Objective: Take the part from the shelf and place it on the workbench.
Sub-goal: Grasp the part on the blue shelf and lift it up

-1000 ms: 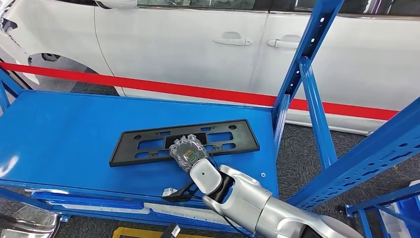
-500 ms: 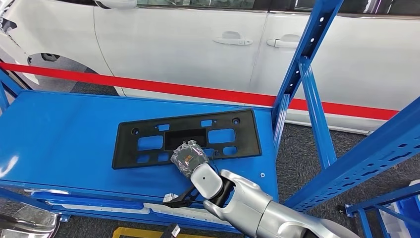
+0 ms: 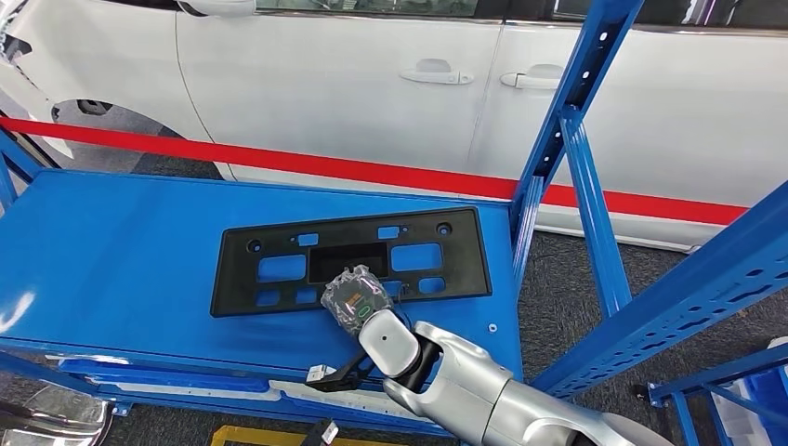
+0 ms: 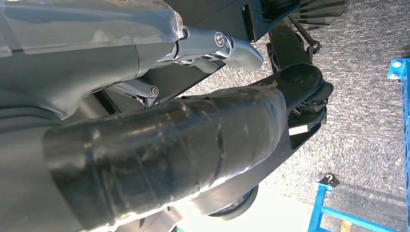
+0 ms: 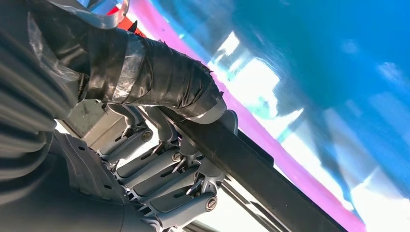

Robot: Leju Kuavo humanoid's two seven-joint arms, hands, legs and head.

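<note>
The part is a flat black plate frame (image 3: 353, 232) with several cut-outs. It lies over the middle of the blue shelf (image 3: 111, 242), and its near edge looks raised. My right hand (image 3: 357, 298) grips that near edge at its middle. In the right wrist view the taped thumb (image 5: 159, 82) presses on top of the black part's edge (image 5: 256, 169) and the silver fingers (image 5: 164, 164) curl beneath it. My left hand (image 4: 169, 140) hangs low over grey floor with nothing in it.
A blue upright post (image 3: 558, 121) stands at the shelf's right end, with a slanted blue beam (image 3: 688, 288) further right. Behind the shelf is a white car (image 3: 372, 84) and a red strip (image 3: 325, 167). Grey carpet lies below.
The part's far edge has come up and the plate has tipped toward me in my right hand's grip; most of this happened before half a second ago. The hand itself shifted slightly nearer.
</note>
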